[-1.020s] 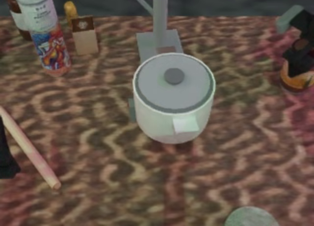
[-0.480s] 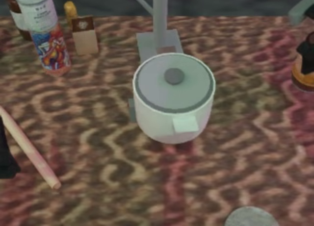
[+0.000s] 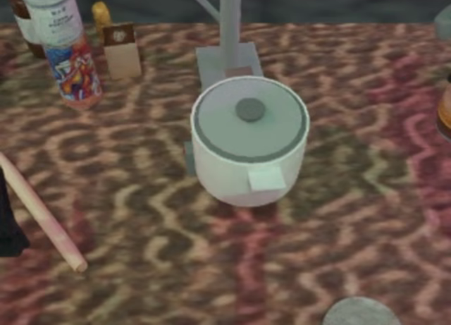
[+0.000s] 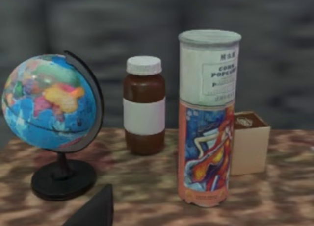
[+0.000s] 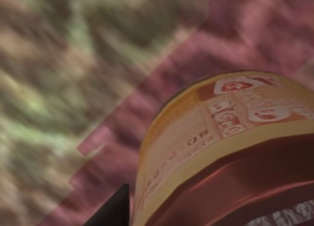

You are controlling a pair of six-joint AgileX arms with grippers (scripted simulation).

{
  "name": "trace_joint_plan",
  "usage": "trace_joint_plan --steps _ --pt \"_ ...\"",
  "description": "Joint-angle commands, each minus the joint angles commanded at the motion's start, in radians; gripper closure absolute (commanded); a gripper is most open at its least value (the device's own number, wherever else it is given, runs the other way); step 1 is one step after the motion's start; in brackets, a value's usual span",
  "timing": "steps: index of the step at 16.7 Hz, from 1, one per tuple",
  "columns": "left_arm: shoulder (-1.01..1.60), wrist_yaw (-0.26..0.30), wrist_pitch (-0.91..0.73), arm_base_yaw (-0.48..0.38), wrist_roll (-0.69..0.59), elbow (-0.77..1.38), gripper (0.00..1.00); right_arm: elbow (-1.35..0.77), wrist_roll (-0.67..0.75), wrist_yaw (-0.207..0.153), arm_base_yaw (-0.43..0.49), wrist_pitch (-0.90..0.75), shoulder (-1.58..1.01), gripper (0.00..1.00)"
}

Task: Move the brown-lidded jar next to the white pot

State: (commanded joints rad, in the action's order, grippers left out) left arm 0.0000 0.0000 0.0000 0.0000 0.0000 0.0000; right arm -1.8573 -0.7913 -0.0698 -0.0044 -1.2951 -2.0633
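1. Looking down on a table [image 3: 141, 198] covered in a mottled brown-and-pink pattern.
2. Finding the pot [image 3: 250, 138] upright near the middle, grey lid on, dark knob at the lid's centre, one square handle facing the near edge.
3. Noting a grey post on a square base [image 3: 227, 60] just beyond the pot's far side.
4. Seeing, from the left wrist, a globe [image 4: 49, 103] on a black stand, standing to one side of the bottle and apart from it.
5. Spotting a tall popcorn can [image 3: 65, 50] at the far left corner, upright, colourful print on its lower half.
6. Picking out a pale wooden stick [image 3: 42, 213] lying slantwise by the left edge.
7. Marking a brown bottle [image 4: 143, 106] with white cap behind the can, and a small tan box [image 3: 121, 51] just right of the can.
8. Placing the jar [image 3: 445, 113] at the far right edge, mostly cut off, well apart from the pot.
9. Catching the right gripper [image 5: 110, 210] clamping on the jar, one dark finger [image 5: 115, 199] against the yellow-orange label, brown lid nearest the camera.
10. Noting a grey disc [image 3: 359, 313] at the near edge.
11. Leaving the left gripper [image 4: 93, 211] parked at the left edge; being unable to tell its state.
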Motion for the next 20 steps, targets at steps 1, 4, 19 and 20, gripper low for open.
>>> trace_joint_plan --steps 1,4,19,20 --pt "0.0 0.0 0.0 0.0 0.0 0.0 0.0 0.0 0.0 0.0 0.0 0.0 0.0 1.0" --pt "0.0 0.0 0.0 0.0 0.0 0.0 0.0 -0.003 0.004 0.0 -0.005 0.001 -0.003 1.0" --pt "0.0 0.0 0.0 0.0 0.0 0.0 0.0 0.076 0.889 0.079 0.233 0.152 -0.051 1.0" --pt "0.0 0.0 0.0 0.0 0.0 0.0 0.0 0.083 0.948 0.085 0.249 0.163 -0.054 1.0"
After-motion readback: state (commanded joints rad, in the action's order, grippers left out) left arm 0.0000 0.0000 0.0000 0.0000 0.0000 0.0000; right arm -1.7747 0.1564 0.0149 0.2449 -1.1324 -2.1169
